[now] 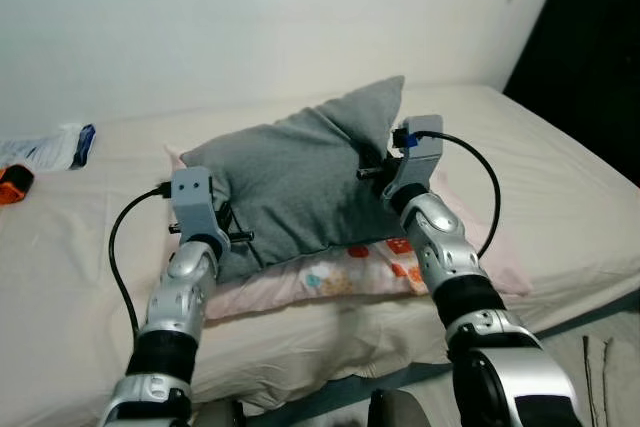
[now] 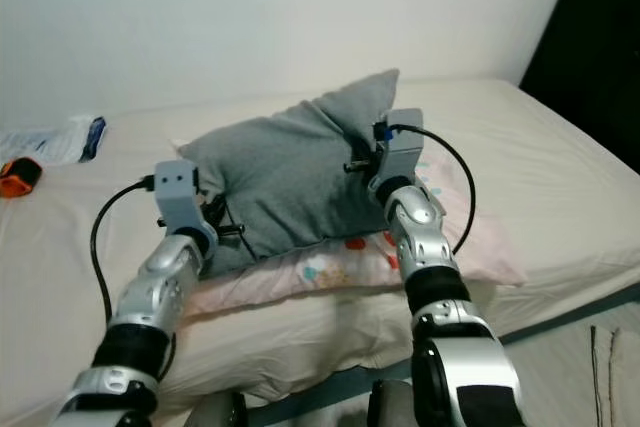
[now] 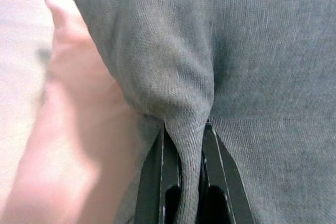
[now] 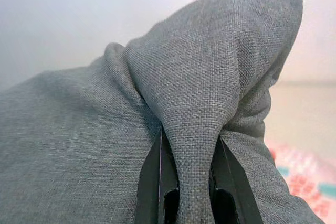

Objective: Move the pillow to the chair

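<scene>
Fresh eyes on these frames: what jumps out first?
The grey pillow at the centre of the bed, pinched from both sides: the left gripper and the right gripper each clamp a fold of its fabric. Under it lies a pink patterned pillow. Far left on the bed sits a small orange object.

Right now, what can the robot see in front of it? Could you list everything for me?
grey pillow: one, grey, on top of the pink pillow, pinched at both ends
pink pillow: one, pale pink with red and blue patches, on the bed under the grey one
bed: one, cream sheet
orange object: one, far left on the bed
packet: one, white and blue, beside it
dark furniture: one, black, far right
left gripper: fingers clamping grey fabric
right gripper: fingers clamping grey fabric
</scene>
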`<state>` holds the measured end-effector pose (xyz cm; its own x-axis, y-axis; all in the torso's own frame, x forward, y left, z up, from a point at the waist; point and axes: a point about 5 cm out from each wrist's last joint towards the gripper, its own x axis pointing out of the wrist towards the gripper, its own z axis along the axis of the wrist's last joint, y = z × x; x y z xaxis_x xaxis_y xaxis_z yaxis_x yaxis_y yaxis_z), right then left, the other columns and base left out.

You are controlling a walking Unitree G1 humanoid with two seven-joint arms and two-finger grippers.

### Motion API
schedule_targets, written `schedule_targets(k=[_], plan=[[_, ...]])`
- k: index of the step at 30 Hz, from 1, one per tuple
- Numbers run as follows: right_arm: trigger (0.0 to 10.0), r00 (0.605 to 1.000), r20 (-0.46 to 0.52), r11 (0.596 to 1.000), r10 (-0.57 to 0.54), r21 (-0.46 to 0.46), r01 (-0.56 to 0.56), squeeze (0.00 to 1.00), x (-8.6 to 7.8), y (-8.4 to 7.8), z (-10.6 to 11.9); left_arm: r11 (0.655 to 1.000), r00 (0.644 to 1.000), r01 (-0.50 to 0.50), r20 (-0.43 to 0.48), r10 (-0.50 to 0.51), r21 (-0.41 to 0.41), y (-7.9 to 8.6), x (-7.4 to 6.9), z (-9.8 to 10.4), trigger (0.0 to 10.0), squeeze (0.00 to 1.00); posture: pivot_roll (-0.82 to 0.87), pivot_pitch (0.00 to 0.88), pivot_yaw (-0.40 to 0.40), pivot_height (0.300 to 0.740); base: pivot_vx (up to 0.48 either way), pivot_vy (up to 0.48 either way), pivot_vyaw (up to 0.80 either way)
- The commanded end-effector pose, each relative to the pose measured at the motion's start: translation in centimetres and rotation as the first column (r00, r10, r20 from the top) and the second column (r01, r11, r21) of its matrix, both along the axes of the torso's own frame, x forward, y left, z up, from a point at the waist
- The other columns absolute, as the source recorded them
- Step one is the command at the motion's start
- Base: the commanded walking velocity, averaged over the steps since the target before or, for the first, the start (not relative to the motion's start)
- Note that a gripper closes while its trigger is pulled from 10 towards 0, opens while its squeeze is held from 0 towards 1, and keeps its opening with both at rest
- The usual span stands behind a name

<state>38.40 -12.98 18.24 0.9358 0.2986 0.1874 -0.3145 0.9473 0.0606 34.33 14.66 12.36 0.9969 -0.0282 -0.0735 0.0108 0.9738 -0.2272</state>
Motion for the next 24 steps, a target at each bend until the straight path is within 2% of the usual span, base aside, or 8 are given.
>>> schedule_targets(k=[1,3,5,6,7,8,13,24], plan=[[0.0,0.995,0.103,1.000,0.019,0.016,-0.021,0.00,-0.4,0.7,1.6,0.999,0.993,0.021,0.115,-0.015,-0.048,-1.0,-0.2,2.5,0.0,0.00,0.00,0.000,-0.095,0.601,0.000,0.000,0.00],[0.0,0.994,0.107,1.000,0.017,0.005,-0.017,0.00,-0.6,0.8,1.7,0.997,0.990,0.039,0.138,-0.030,-0.059,-1.3,-0.6,3.2,0.5,0.00,-0.01,0.000,-0.096,0.601,0.000,0.000,0.00],[0.0,0.995,0.098,0.999,0.003,-0.052,0.002,0.00,-1.0,0.7,1.1,0.997,0.990,0.071,0.124,-0.069,-0.007,-1.6,-1.2,3.4,5.2,0.00,0.00,0.000,-0.099,0.601,0.000,0.000,0.00],[0.0,0.995,0.098,0.999,0.003,-0.052,0.002,0.00,-1.0,0.7,1.1,0.997,0.990,0.071,0.124,-0.069,-0.007,-1.6,-1.2,3.4,5.2,0.00,0.00,0.000,-0.099,0.601,0.000,0.000,0.00],[3.6,0.995,0.101,0.995,-0.008,-0.094,0.018,0.00,-1.3,0.6,0.7,0.998,0.990,0.065,0.120,-0.068,0.025,-1.6,-1.4,3.3,7.1,0.00,0.00,0.000,-0.101,0.601,0.000,0.000,0.00],[10.0,0.996,0.092,0.991,-0.015,-0.132,0.027,0.00,-1.5,0.6,0.2,0.997,0.991,0.054,0.118,-0.060,0.056,-1.5,-1.6,3.2,10.0,0.00,-0.01,0.000,-0.101,0.601,0.000,0.000,0.00],[10.0,0.993,0.114,0.967,-0.016,-0.250,0.044,0.00,-2.2,1.0,-0.6,0.996,0.992,0.050,0.115,-0.058,0.077,-1.6,-1.9,3.0,10.0,0.00,-0.01,0.000,-0.099,0.601,0.000,0.000,0.00],[10.0,0.994,0.091,0.968,0.054,-0.249,-0.030,0.00,-3.6,1.2,-1.6,0.981,0.985,0.068,0.146,-0.095,0.182,-2.6,-2.7,3.1,10.0,0.00,-0.02,0.000,-0.094,0.606,0.000,0.000,0.00]])
